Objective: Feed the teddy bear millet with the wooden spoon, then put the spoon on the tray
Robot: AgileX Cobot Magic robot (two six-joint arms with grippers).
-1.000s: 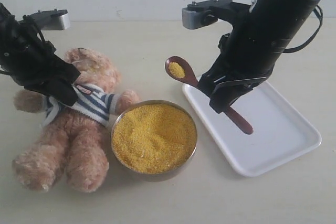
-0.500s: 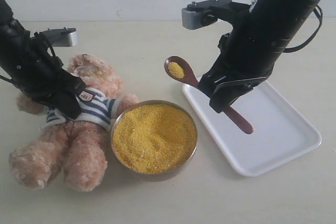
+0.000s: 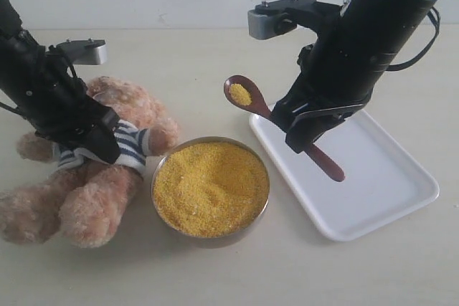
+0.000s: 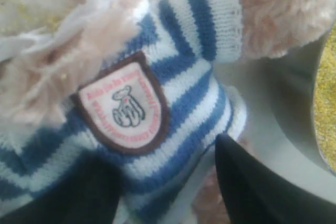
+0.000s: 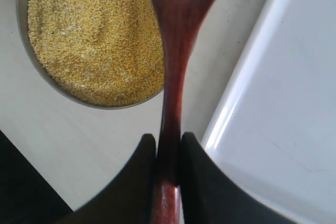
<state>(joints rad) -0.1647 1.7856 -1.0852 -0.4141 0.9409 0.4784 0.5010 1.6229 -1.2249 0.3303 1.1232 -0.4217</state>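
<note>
Wooden spoon: hanging in mid-air at upper centre of the frame, carrying a dab of millet in its round end and pointing that end toward the left. Barely shifting over the last second. Being clamped at mid-handle between the fingers of the right claw, pressed together on the wood. Poking its tail end out below that claw, over the left part of the white tray.

Changing at the left of the frame instead. Seeing the teddy bear slumping and swinging round on the worktop, throwing its legs out toward the lower left corner and keeping its head partly hidden behind the left arm. Finding the left claw at the chest, holding its fingers apart on either side of the striped shirt, with the cloth lying loose rather than pinched. Looking like a release after propping, or a regrip; not telling which.

Meaning, most likely, feeding not yet done. Holding the loaded spoon well apart from the bear's face, above and right of the metal bowl. Probably needing a level carry leftward past the bowl to the muzzle, guarding against spilling. Leaving the tray step for afterwards.
</note>
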